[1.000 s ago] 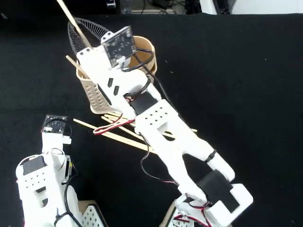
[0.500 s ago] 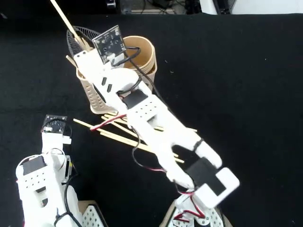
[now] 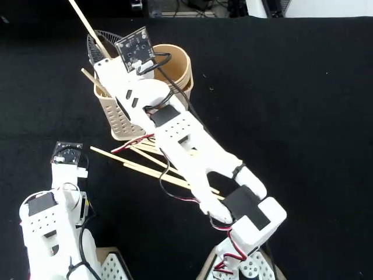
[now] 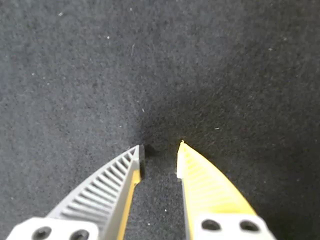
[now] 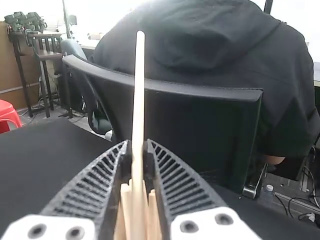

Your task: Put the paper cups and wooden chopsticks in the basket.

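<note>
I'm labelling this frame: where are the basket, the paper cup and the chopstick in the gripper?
basket (image 3: 118, 121): high view, slotted side wall.
paper cup (image 3: 179, 63): high view, inside, near the rim.
held chopstick (image 5: 138, 85): right wrist view, upper shaft.

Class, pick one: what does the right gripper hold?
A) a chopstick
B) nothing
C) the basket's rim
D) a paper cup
A: in the right wrist view the right gripper is shut on a chopstick that sticks out well past it.
</note>
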